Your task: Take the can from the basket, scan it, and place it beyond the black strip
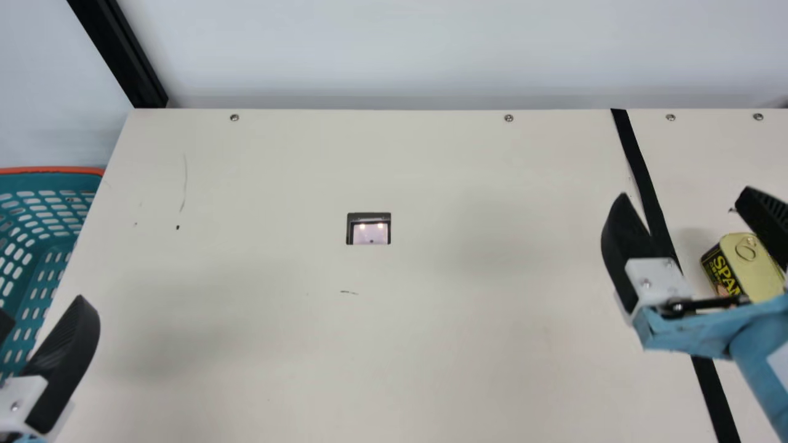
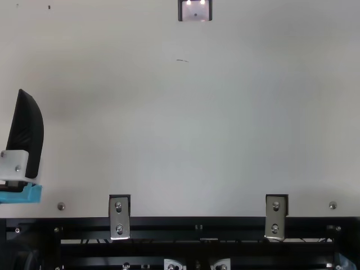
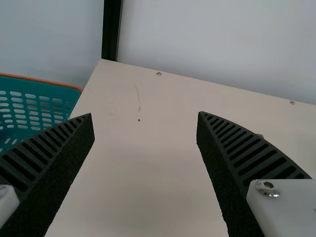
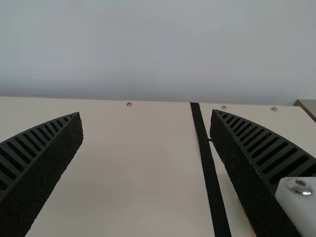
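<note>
A yellow-and-dark can [image 1: 752,266] with a ring-pull lid rests on the table to the right of the black strip [image 1: 645,178], partly hidden by my right gripper [image 1: 685,194]. That gripper is open above the strip, one finger on the can's left and the other over its right side. In the right wrist view, my right gripper [image 4: 146,113] has a wide gap with nothing held. My left gripper [image 1: 40,306] stands open near the teal basket [image 1: 52,170] at the left; the left wrist view also shows the left gripper [image 3: 145,115] apart and empty.
A small scanner window [image 1: 369,229] is set in the middle of the table [image 1: 258,184]. A pale wall and a black post [image 1: 132,67] stand behind. Metal brackets [image 2: 118,216] line the near edge in the top view.
</note>
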